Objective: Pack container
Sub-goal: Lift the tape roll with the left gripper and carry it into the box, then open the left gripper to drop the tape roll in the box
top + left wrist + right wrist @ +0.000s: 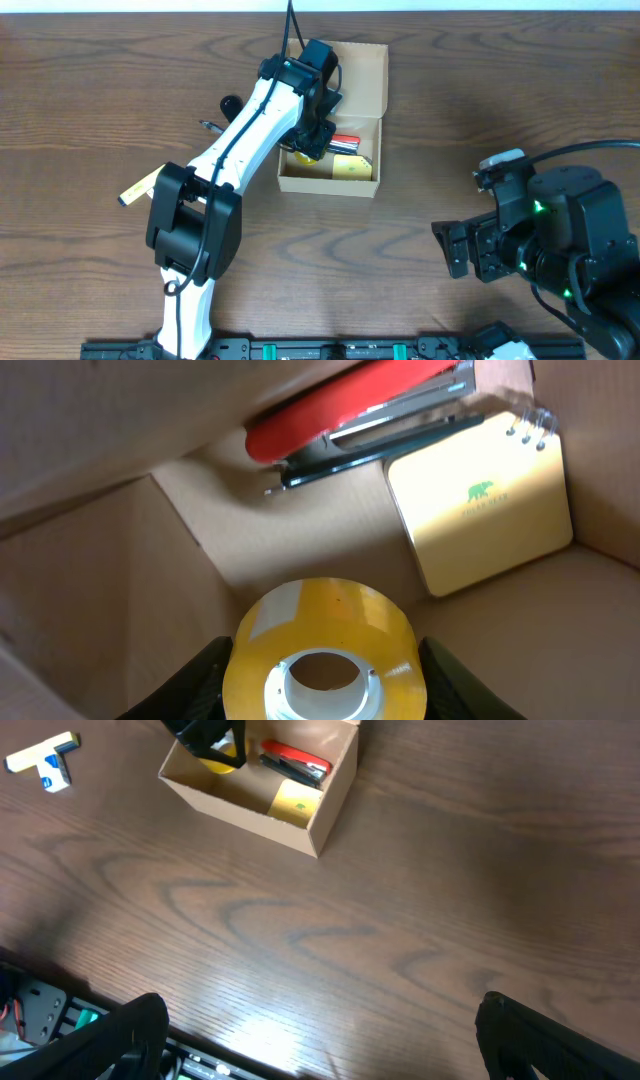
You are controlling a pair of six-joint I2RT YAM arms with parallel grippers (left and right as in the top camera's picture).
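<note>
The left tool (pixel 325 680) grips the yellow tape roll (pixel 325 630) inside the container (pixel 330 184). The next move likely calls for releasing it there, while the right tool (pixel 320 1040) stands wide.

We see the left arm (pixel 240 125) white-shelled with black joints and a black cable, the right arm (pixel 560 235) mostly black with green lights, the right gripper (pixel 330 1035) black-fingered

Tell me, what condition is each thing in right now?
cardboard box, open, flap lid folded back.
tape roll, gripped, down inside the box.
left end effector, closed on the tape roll.
red stapler, shut, lying in the box.
yellow notepad, cover closed, lying in the box.
right end effector, open, holding nothing.
</note>
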